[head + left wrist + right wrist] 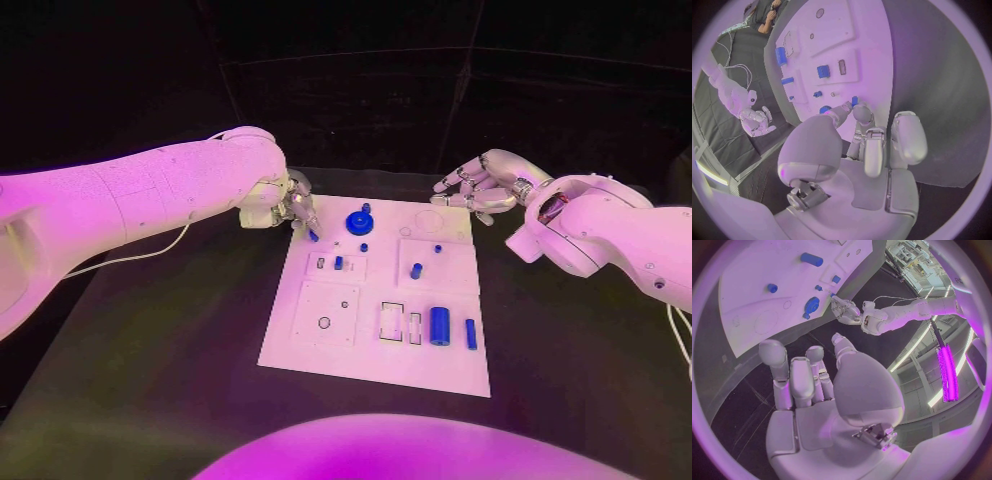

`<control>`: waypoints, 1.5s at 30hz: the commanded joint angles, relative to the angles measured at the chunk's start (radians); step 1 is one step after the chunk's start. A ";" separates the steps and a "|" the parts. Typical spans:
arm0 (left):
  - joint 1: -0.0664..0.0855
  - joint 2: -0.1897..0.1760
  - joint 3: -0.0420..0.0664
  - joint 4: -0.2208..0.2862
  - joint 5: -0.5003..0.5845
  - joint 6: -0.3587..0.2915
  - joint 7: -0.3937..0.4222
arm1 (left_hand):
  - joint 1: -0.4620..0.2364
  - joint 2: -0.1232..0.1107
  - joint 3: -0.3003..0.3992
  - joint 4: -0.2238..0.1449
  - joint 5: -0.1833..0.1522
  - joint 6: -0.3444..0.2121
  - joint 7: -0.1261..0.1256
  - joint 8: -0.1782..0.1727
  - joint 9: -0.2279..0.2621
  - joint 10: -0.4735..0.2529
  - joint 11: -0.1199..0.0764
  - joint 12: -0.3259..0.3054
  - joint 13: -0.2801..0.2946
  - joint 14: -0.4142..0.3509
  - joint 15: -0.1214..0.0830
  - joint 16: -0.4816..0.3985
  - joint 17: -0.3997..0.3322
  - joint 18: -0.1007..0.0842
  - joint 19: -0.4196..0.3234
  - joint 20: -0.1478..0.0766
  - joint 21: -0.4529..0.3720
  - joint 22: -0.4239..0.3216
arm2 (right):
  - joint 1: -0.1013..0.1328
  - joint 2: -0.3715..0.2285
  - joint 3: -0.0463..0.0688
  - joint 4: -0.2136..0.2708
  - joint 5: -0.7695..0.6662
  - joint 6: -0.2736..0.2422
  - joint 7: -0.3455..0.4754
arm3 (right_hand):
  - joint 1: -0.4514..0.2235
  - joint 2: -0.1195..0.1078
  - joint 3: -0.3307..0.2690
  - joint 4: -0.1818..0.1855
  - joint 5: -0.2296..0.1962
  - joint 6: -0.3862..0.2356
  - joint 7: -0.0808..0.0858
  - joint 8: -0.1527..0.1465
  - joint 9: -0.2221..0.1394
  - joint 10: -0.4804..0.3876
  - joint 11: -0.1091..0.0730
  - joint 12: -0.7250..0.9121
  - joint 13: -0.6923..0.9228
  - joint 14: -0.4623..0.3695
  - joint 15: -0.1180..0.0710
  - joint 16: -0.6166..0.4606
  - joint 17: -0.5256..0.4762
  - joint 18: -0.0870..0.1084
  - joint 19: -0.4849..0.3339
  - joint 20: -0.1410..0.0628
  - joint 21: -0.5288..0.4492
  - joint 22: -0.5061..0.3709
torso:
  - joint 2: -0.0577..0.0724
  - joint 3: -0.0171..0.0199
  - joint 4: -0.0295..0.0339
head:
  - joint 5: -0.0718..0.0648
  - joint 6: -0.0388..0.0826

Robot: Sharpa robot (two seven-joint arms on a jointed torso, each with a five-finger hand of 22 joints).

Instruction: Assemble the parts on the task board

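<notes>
**Left hand pinching a small blue part at the board's far left corner**

Nearest to me on the task board [325, 355] sits a row of pieces along its near right part: a white-framed slot [392, 322], a pale piece [415, 328] beside it, then a thick blue cylinder [440, 325] and a thin blue pin [472, 333] lying side by side. To the left of them is a raised white square plate [329, 313] with a small ring-shaped hole in it.

Further out, in the board's middle band, a small blue block [339, 263] stands on a smaller raised plate, and to its right a blue peg [415, 270] stands on another raised plate, with a tiny blue stud [438, 248] beyond it.

At the far end, a round blue knob part [361, 222] rests on the board near its far left corner. Just beside it, my left hand [294, 208] reaches over the board's left edge; its fingertips [856, 111] are closed on a small blue pin [313, 235], which hangs tilted just above or at the board surface. In the left wrist view the pin's blue end [854, 100] shows right at those fingertips.

My right hand [480, 186] hovers off the board's far right corner, above the black table [159, 340]. It holds nothing; its fingers [792, 377] are loosely curled and apart.
</notes>
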 commanded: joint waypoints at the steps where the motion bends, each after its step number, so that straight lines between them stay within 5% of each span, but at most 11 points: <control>1: 0.005 -0.020 0.001 0.036 -0.004 -0.059 -0.002 | -0.014 -0.004 0.142 -0.126 0.007 0.000 0.000 0.009 0.003 0.009 0.000 0.007 0.003 0.105 0.000 0.003 0.263 0.011 0.006 0.000 0.006 0.002 | 0.002 -0.001 0.001 0.000 -0.002 -0.002 0.007 | 0.006 0.002 0.003 0.003 0.006 -0.005 -0.002 0.005 0.000 -0.003 -0.002 -0.001 -0.001 0.007 -0.006 -0.007 -0.002 0.018 0.002 -0.003 -0.003 -0.001 | -0.001 0.0000 0.0007 | 0.002 0.000; 13: 0.008 -0.118 0.001 0.217 -0.014 -0.189 0.005 | -0.040 -0.027 0.192 -0.135 0.023 0.001 -0.004 0.031 0.009 0.027 -0.003 0.025 0.020 0.105 -0.002 0.003 0.263 0.008 0.012 -0.002 0.017 0.015 | 0.002 0.003 0.000 -0.011 -0.002 -0.001 0.009 | 0.006 0.002 0.003 0.003 0.006 -0.005 -0.002 0.005 0.000 -0.003 -0.002 -0.001 -0.001 0.007 -0.006 -0.007 -0.002 0.018 0.002 -0.003 -0.003 -0.001 | -0.001 0.0002 0.0034 | 0.007 0.003; 19: -0.007 -0.143 -0.001 0.287 -0.073 -0.261 0.006 | -0.045 -0.032 0.202 -0.136 0.030 0.002 -0.004 0.036 0.010 0.031 -0.004 0.029 0.023 0.105 -0.003 0.003 0.263 0.007 0.015 -0.003 0.021 0.021 | 0.001 0.003 0.000 -0.014 -0.002 -0.001 0.011 | 0.006 0.003 0.003 0.004 0.008 -0.005 -0.002 0.005 0.000 -0.004 -0.002 -0.002 -0.003 0.007 -0.006 -0.008 -0.003 0.018 0.002 -0.003 -0.005 -0.003 | -0.001 0.0000 0.0040 | 0.008 0.002; 24: -0.022 -0.161 -0.001 0.323 -0.114 -0.291 0.006 | -0.046 -0.033 0.205 -0.136 0.031 0.003 -0.005 0.037 0.010 0.033 -0.004 0.030 0.024 0.105 -0.003 0.003 0.263 0.007 0.015 -0.003 0.023 0.023 | 0.001 0.001 0.000 -0.014 -0.002 -0.002 0.012 | 0.006 0.003 0.003 0.004 0.009 -0.005 -0.002 0.005 0.000 -0.005 -0.002 -0.003 -0.004 0.007 -0.006 -0.009 -0.003 0.018 0.002 -0.003 -0.005 -0.003 | -0.001 0.0000 0.0001 | 0.008 0.000; 32: -0.045 -0.195 -0.002 0.383 -0.132 -0.323 0.003 | -0.048 -0.036 0.210 -0.137 0.033 0.004 -0.006 0.039 0.010 0.036 -0.005 0.033 0.027 0.105 -0.004 0.003 0.263 0.006 0.016 -0.004 0.024 0.024 | 0.001 -0.003 0.000 -0.013 -0.002 -0.004 0.013 | 0.006 0.003 0.003 0.004 0.009 -0.005 -0.002 0.005 0.000 -0.005 -0.002 -0.003 -0.004 0.007 -0.006 -0.009 -0.003 0.018 0.002 -0.003 -0.005 -0.003 | 0.000 -0.0007 0.0029 | 0.002 0.000; 45: -0.060 -0.208 -0.002 0.403 -0.156 -0.282 0.000 | -0.050 -0.038 0.214 -0.137 0.035 0.004 -0.006 0.041 0.010 0.036 -0.005 0.031 0.024 0.105 -0.004 0.003 0.263 0.007 0.016 -0.004 0.022 0.022 | 0.001 -0.004 0.000 -0.013 -0.002 -0.002 0.016 | 0.007 0.004 0.003 0.004 0.011 -0.005 -0.002 0.005 0.000 -0.005 -0.002 -0.002 -0.004 0.007 -0.006 -0.010 -0.004 0.019 0.002 -0.003 -0.006 -0.005 | 0.000 0.0003 0.0004 | 0.004 -0.004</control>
